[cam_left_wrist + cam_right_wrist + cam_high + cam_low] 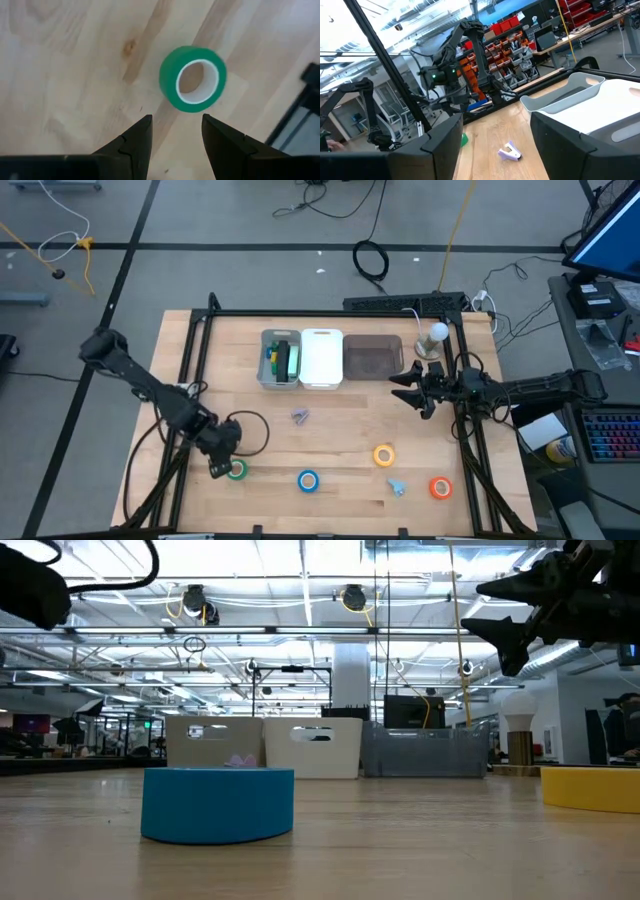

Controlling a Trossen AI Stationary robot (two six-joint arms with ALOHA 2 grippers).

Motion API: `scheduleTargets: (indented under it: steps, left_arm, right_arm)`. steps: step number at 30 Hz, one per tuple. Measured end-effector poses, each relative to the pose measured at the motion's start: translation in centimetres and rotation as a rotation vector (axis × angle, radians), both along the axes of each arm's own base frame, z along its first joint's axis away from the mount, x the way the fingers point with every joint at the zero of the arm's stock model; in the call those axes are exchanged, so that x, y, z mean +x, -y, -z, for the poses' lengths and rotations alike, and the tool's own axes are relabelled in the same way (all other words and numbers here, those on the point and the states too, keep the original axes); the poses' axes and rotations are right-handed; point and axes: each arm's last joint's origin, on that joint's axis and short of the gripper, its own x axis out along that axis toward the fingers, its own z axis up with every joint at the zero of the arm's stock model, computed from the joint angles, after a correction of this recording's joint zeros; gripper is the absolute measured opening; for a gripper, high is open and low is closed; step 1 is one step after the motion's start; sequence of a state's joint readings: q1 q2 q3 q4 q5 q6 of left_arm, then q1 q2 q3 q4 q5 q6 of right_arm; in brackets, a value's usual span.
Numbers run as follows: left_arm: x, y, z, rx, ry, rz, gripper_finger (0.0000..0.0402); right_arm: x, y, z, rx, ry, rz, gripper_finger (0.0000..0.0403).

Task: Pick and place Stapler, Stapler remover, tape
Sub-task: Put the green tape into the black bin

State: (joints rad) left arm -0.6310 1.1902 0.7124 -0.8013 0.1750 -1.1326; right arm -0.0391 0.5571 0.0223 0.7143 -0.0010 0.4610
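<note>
Near the table's front left, a green tape roll (237,470) (192,78) lies flat on the wood. My left gripper (222,464) (176,127) hangs open just above it, pointing steeply down, apart from the roll. Blue (308,480) (218,803), yellow (384,455) and orange (440,487) tape rolls lie flat along the front. A small purple stapler remover (300,416) (510,151) lies mid-table. Whether the small pale-blue thing (397,487) is the stapler, I cannot tell. My right gripper (408,385) (495,145) waits open, high over the right side.
Three bins stand in a row at the back: a grey one (280,360) holding coloured items, a white one (321,357) and a dark see-through one (372,357). A black frame (190,370) borders the table. A small lamp (437,335) stands at the back right.
</note>
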Motion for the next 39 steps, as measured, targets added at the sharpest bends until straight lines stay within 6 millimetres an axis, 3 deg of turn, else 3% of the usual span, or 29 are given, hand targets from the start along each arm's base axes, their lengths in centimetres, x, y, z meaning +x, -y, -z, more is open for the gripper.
scheduleTargets:
  steps: [10, 17, 39]
  left_arm:
    - [0.5, 0.9, 1.9, 0.120, -0.039, 0.012, 0.0170]
    - [1.0, 1.3, 2.6, 0.109, -0.058, -0.059, 0.0170]
    - [1.8, 2.2, 5.8, 0.193, -0.171, -0.039, 0.0169]
  right_arm:
    - [0.0, 0.0, 0.0, 0.000, 0.000, 0.000, 0.0227]
    - [0.0, 0.0, 0.0, 0.000, 0.000, 0.000, 0.0231]
    - [0.0, 0.0, -0.1, -0.001, 0.007, 0.000, 0.0228]
